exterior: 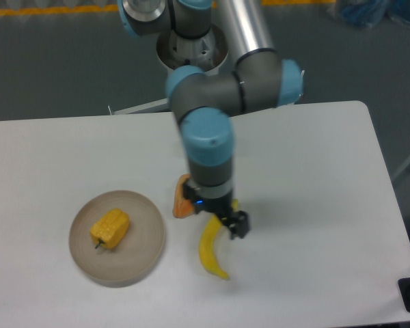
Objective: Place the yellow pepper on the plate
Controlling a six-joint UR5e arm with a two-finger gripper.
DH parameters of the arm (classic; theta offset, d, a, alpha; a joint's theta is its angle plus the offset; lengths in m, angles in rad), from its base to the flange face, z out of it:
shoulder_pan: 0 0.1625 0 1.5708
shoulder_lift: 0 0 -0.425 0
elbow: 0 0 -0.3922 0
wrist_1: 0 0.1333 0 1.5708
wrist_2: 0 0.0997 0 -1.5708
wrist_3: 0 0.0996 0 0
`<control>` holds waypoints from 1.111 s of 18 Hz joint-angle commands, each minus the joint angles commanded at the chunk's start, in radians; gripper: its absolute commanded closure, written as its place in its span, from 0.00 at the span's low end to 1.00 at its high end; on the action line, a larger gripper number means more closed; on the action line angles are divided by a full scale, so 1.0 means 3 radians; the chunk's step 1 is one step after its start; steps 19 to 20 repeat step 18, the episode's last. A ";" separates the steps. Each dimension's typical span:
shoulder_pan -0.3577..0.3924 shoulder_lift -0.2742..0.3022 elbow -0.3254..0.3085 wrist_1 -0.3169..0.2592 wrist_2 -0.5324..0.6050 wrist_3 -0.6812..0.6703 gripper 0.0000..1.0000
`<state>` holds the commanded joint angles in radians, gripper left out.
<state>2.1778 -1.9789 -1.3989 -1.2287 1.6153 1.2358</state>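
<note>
The yellow pepper [110, 229] is already lying on the plate [145, 256], a little left of the dish's middle, with its short dark stem pointing toward the lower left. The plate is sitting on the left part of the white desk [314, 205], well apart from the arm.

The UR5e arm [208, 143] is reaching down from the top of the view over the middle of the desk, its grey and blue wrist pointing straight down. The end effector [227, 222] is hanging well above the desk, just to the right of the plate, and its dark fingers are largely hidden behind the wrist housing, so I cannot tell whether they are parted or closed, nor whether anything is being held.

Right beneath and beside the end effector, a banana [210, 251] is lying on the desk, curving down toward the lower right; its upper end is running under the dark fingers but is well below them. An orange object [182, 199], partly covered by the wrist, is lying just left of the arm, between the arm and the plate's right rim. It is too hidden to name. The orange object is crowding the strip of desk between the end effector and the plate.
</note>
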 joint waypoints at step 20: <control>0.0508 -0.0097 -0.0200 0.0051 -0.0113 0.0897 0.00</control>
